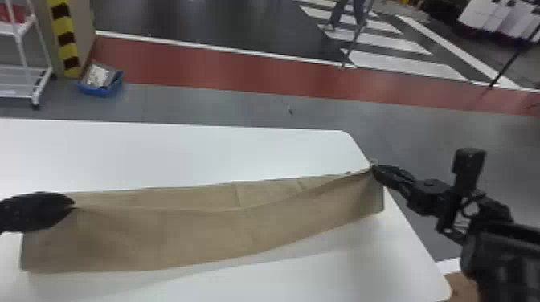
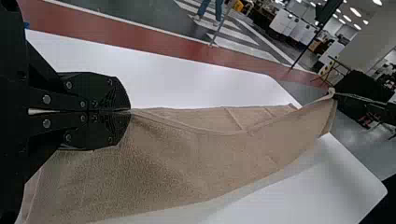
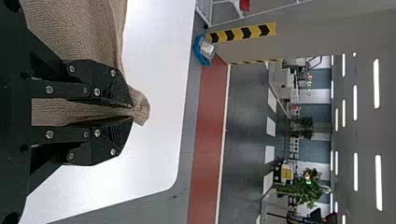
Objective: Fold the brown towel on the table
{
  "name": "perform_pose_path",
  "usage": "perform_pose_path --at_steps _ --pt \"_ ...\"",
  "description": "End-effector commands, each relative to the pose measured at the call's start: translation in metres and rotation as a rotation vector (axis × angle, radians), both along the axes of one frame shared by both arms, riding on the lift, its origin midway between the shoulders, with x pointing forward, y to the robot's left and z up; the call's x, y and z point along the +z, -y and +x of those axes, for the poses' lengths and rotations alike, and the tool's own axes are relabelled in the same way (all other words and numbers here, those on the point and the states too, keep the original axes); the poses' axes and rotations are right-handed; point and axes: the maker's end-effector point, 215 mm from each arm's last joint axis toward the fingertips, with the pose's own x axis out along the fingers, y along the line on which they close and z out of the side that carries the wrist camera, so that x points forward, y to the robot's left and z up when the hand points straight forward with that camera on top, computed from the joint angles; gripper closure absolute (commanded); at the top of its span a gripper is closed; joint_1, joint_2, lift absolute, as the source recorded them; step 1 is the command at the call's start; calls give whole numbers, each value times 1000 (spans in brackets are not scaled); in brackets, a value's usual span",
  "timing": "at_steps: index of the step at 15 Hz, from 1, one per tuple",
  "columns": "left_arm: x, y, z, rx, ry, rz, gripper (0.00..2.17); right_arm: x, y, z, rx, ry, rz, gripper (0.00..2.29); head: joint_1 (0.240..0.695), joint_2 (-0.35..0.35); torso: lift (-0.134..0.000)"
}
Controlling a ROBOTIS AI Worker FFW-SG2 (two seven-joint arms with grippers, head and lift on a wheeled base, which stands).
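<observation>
Brown, one towel [image 1: 168, 237] is being held over one counter [image 1: 201, 156], between the left pincer [image 1: 73, 204] and right pincer [image 1: 374, 168]; corners are being gripped by both, each being pointed inward.

Strip lights [image 3: 377, 84] shine bright overhead in my right wrist view. In my head view, the table [image 1: 181, 154] gleams at nine o'clock; the brown towel [image 1: 160, 237] casts a soft shadow [image 1: 321, 241] at five.

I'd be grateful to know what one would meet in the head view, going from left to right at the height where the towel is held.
Left gripper → brown towel → right gripper
</observation>
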Motion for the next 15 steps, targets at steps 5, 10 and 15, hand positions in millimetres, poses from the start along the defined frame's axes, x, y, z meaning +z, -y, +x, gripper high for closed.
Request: perform_pose_path --at_steps 5,10,15 --pt "-14 4 53 8 -46 12 2142 -44 22 22 -57 -94 22 967 695 -346 -124" --pt "-35 -12 78 39 -93 44 2142 -47 31 36 -87 -92 65 967 695 -341 -124" --pt "-57 -23 84 46 -134 99 2142 -52 32 46 -106 -113 68 967 695 -325 -124"
